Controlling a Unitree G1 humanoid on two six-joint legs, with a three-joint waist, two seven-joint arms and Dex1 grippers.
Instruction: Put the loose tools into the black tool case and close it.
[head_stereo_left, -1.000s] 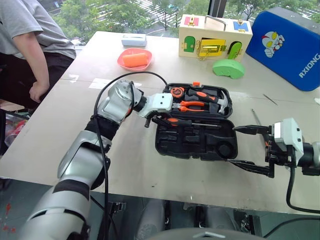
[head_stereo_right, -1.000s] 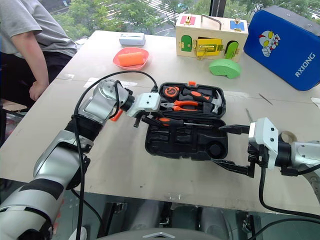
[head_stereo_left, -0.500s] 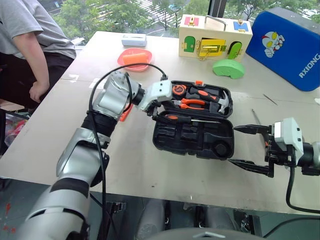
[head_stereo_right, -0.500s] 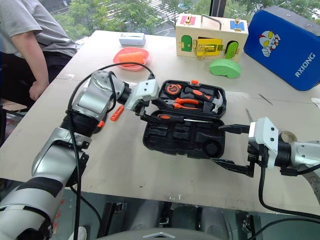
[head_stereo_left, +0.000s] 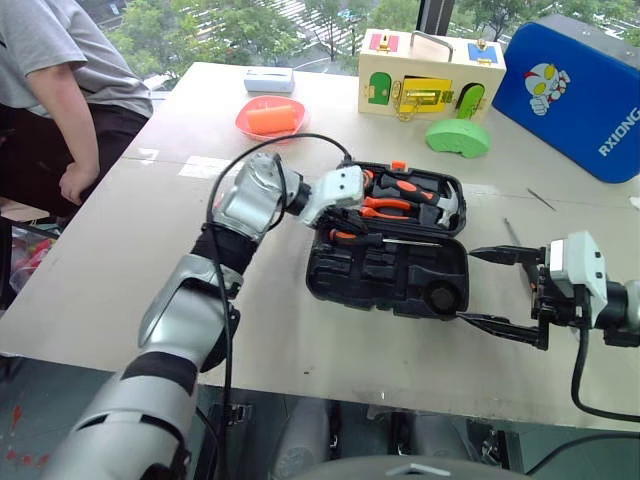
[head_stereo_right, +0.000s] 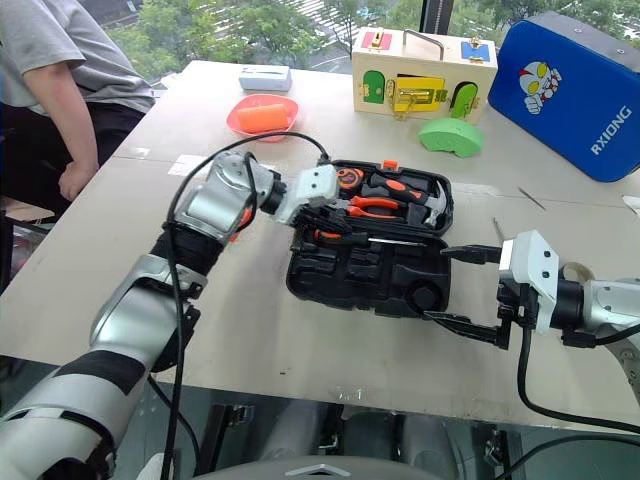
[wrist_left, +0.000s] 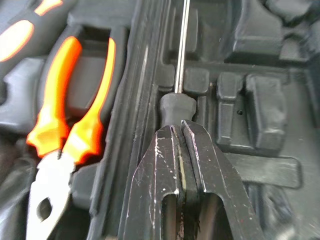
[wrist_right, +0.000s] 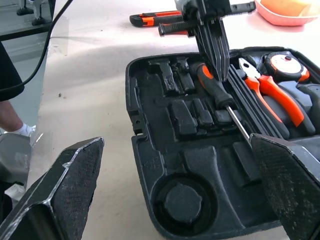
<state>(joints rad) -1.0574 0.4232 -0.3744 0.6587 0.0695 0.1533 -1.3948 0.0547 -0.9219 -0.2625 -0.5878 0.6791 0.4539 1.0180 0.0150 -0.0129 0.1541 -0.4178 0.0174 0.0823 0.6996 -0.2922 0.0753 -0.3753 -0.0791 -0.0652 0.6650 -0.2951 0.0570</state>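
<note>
Left wrist view: left claw (wrist_left: 181, 131) pressed together above a screwdriver (wrist_left: 178, 80) lying in the black tool case (head_stereo_left: 385, 285) on the table; nudging could unseat it. Right claw (head_stereo_left: 500, 290) gapes idle.

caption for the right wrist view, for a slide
Left gripper shut above a screwdriver lying in the open black tool case.
</note>
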